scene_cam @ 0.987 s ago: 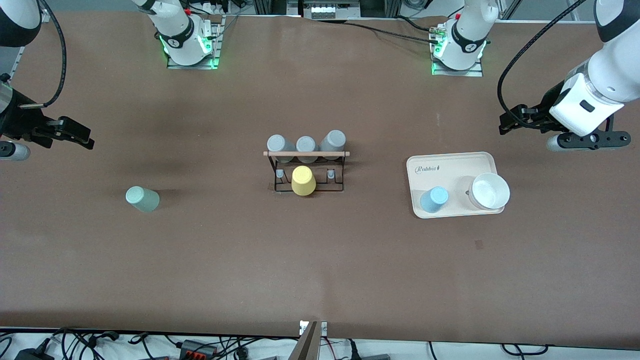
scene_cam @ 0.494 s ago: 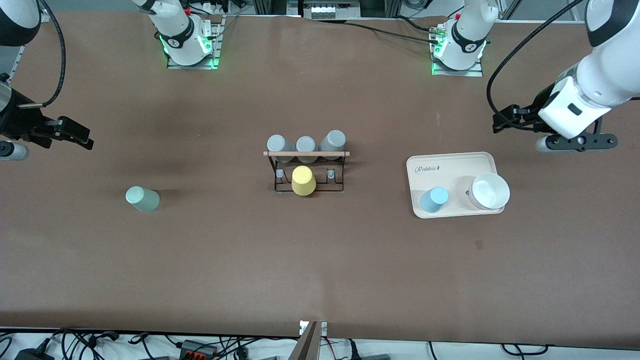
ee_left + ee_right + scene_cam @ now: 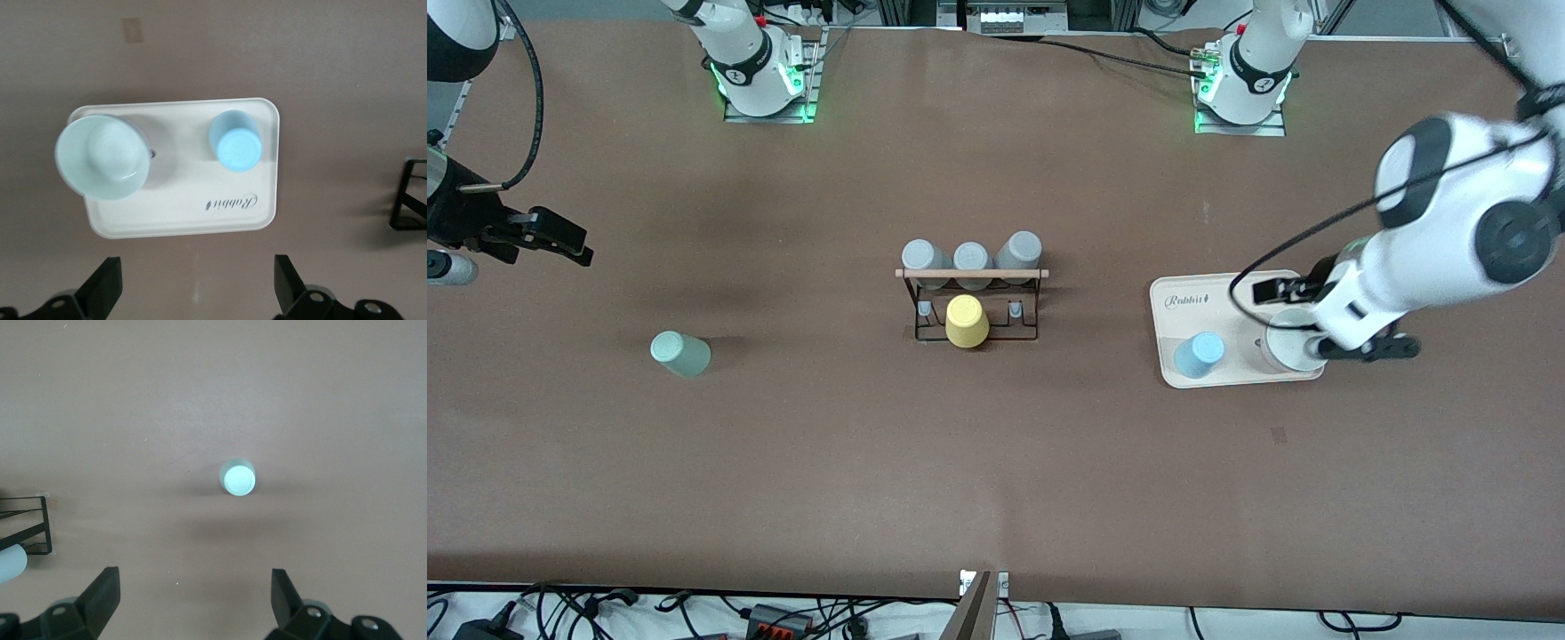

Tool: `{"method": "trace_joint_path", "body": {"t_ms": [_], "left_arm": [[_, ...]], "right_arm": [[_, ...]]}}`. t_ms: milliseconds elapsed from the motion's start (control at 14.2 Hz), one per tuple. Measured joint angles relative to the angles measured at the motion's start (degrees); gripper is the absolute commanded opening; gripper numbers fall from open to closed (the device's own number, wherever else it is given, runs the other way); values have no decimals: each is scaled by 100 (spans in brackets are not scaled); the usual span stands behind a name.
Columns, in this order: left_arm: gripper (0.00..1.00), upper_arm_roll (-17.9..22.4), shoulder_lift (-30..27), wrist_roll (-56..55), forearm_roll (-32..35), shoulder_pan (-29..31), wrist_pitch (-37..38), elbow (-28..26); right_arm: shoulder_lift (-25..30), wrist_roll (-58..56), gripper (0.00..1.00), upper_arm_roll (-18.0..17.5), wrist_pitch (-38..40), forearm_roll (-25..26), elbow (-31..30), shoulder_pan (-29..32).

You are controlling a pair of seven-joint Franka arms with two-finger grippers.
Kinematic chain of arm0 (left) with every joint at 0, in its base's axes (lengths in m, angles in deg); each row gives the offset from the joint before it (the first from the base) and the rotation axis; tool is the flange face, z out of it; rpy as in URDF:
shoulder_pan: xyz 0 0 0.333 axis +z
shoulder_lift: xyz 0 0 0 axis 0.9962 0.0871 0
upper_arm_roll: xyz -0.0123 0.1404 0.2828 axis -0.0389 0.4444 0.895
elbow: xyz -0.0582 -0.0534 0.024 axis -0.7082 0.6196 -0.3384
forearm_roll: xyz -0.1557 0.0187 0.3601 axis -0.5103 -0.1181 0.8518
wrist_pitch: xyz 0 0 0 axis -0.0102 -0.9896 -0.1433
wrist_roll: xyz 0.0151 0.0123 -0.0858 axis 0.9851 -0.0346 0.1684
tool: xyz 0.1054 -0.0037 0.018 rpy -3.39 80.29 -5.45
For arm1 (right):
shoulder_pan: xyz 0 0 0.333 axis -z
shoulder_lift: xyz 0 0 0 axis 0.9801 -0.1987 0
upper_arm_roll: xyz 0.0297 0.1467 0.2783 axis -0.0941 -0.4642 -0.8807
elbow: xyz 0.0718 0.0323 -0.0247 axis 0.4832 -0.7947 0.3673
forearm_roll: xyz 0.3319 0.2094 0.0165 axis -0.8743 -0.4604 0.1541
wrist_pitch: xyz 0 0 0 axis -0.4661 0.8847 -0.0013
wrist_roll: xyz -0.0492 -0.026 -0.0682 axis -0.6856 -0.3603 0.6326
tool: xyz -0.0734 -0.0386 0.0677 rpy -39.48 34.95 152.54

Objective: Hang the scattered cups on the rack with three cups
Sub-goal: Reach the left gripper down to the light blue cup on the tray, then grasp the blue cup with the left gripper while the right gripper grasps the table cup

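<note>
Approach stage, nothing grasped yet. Left gripper (image 3: 193,290) hangs over cream tray (image 3: 1227,289), jaws spread wide, empty. Light blue cup (image 3: 1199,354) stands upside down on tray beside white bowl (image 3: 101,157). Mint-green cup (image 3: 679,353) sits on desk (image 3: 996,462) toward right arm's end from rack (image 3: 971,298); right gripper (image 3: 193,607) waits above it, jaws apart. Likely next: left gripper lowers, centres on blue cup.

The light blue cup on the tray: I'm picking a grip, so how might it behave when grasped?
The light blue cup stands upside down on the cream tray, so it probably resists rolling. Its smooth tapered wall may slip upward through closing fingers. It looks small and thin, likely light, so a nudge could slide it toward the white bowl.
</note>
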Motion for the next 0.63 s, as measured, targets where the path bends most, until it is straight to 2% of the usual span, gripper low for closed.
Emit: {"method": "trace_joint_path", "body": {"t_ms": [212, 635], "left_arm": [[100, -4, 486, -11, 1, -179, -534, -80], [100, -7, 797, -11, 14, -229, -1074, -321]], "right_arm": [[0, 1, 100, 0, 0, 0, 1, 0], [-30, 12, 100, -1, -124, 0, -4, 0]]}}
